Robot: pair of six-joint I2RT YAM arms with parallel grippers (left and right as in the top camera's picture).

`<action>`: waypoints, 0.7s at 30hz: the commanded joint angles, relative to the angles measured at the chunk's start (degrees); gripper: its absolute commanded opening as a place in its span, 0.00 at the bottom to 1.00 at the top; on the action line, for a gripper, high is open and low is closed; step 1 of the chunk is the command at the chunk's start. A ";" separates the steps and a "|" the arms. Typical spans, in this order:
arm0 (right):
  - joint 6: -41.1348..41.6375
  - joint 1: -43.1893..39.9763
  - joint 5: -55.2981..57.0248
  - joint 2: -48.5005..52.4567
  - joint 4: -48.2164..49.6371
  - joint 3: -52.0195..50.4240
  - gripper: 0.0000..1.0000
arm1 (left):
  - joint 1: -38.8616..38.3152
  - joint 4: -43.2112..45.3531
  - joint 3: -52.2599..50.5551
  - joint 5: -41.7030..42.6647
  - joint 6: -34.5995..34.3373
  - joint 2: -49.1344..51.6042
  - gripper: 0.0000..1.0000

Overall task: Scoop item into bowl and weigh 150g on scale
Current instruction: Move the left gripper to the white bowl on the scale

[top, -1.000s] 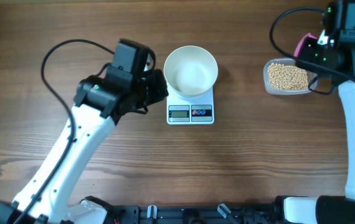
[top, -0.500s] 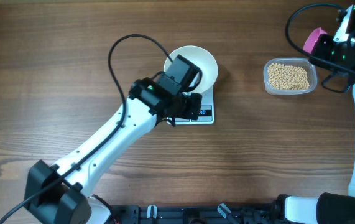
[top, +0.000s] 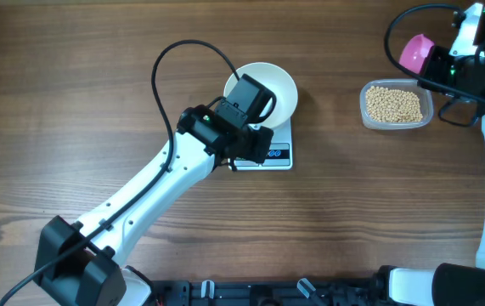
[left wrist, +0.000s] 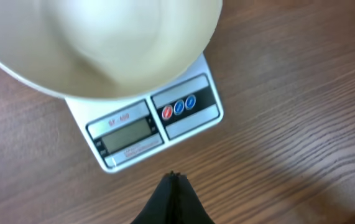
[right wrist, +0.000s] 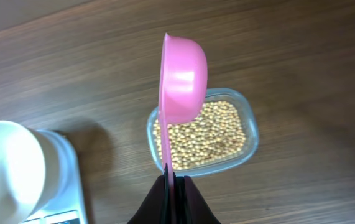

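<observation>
Left gripper [left wrist: 173, 182] at the scale [left wrist: 165, 121], right gripper [right wrist: 172, 182] with a pink scoop [right wrist: 183, 68] over the beans [right wrist: 205, 134].
The left fingers are pressed together and hang just in front of the scale, which carries the white bowl [left wrist: 102, 43]. The left wrist view shows the display [left wrist: 127, 132]; from overhead the diagonally stretched left arm hides it. The right fingers pinch the scoop's handle. The scoop is turned on its edge above the beans in the clear tub [right wrist: 253, 134].

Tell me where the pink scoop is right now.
Overhead, the pink scoop is at the far right near the top edge, gripped by its handle in the right end effector, just beyond the clear tub of beans.
</observation>
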 commanded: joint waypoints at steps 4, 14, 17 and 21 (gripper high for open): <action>-1.95 -0.24 -3.02 0.46 0.13 0.85 0.04 | 0.33 4.42 -0.37 5.22 2.14 0.22 0.04; -4.57 -0.24 -3.39 0.24 0.42 0.85 0.04 | 0.31 -3.26 -2.86 5.86 1.88 0.44 0.04; -4.57 -0.24 -3.41 0.24 -0.07 0.85 0.04 | 0.28 -2.75 -6.29 5.99 -1.03 0.42 0.04; -4.02 -0.24 -3.43 0.24 -0.31 0.85 0.04 | 0.33 -2.45 -8.96 7.10 -1.55 0.42 0.04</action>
